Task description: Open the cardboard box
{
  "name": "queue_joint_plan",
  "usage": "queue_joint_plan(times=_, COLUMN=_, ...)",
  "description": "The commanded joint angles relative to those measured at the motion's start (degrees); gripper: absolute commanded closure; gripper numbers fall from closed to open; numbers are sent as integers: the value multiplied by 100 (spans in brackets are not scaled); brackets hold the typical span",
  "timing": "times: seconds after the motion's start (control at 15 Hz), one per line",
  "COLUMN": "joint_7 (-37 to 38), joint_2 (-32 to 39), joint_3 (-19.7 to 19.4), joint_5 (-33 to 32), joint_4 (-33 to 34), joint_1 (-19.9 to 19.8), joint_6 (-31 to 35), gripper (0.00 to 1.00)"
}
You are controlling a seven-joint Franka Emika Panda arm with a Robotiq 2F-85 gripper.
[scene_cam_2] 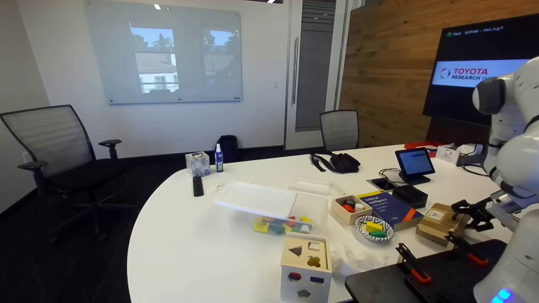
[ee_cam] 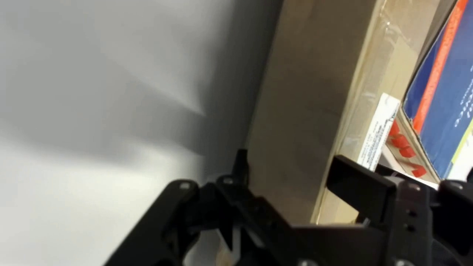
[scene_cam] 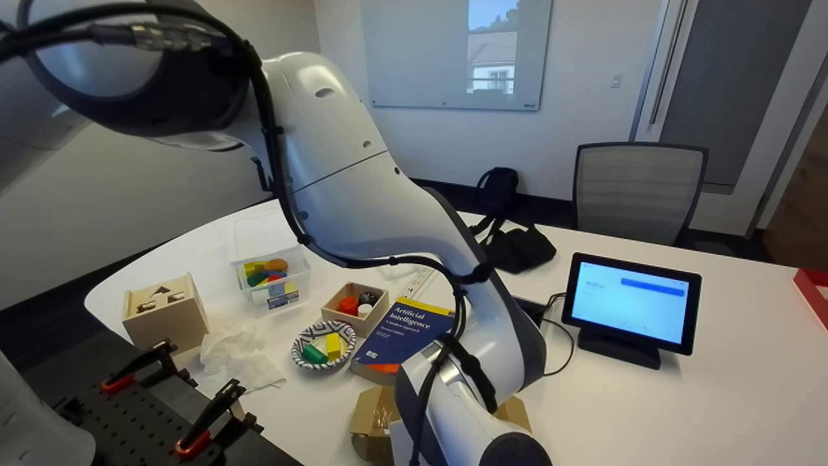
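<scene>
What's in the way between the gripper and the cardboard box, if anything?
Nothing visible. In the wrist view, the side of the cardboard box shows directly between the parted jaws of the gripper; in an exterior view, the Artificial Intelligence book lies beyond the box.

Glossy whiteboard (scene_cam_2: 189,54), wood-panelled wall (scene_cam_2: 387,71), dark floor (scene_cam_2: 84,261)

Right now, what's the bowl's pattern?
The bowl has dark blue and white geometric lines, clearest in an exterior view.

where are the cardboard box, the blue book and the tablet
Cardboard box (ee_cam: 314,99), wrist view: its side wall.
Blue book (scene_cam: 402,338), an exterior view: front cover.
Tablet (scene_cam: 632,303), an exterior view: its lit screen.
</scene>
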Motion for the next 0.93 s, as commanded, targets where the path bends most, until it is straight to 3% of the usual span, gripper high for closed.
queue_joint_plan(times=0.0, joint_7=87, joint_2=-831, joint_3=63, joint_5=-387, joint_4=-635, joint_1=214, joint_6=1, gripper=68)
queue_joint_plan(times=0.4, joint_7=483, joint_2=-1699, joint_3=90, joint_5=-1154, joint_4=-981, joint_1=533, joint_6=63, gripper=68)
queue_joint_plan(times=0.87, joint_7=836, joint_2=-2184, joint_3=269, joint_5=-1701, joint_4=-1253, joint_1=849, joint_6=121, gripper=68)
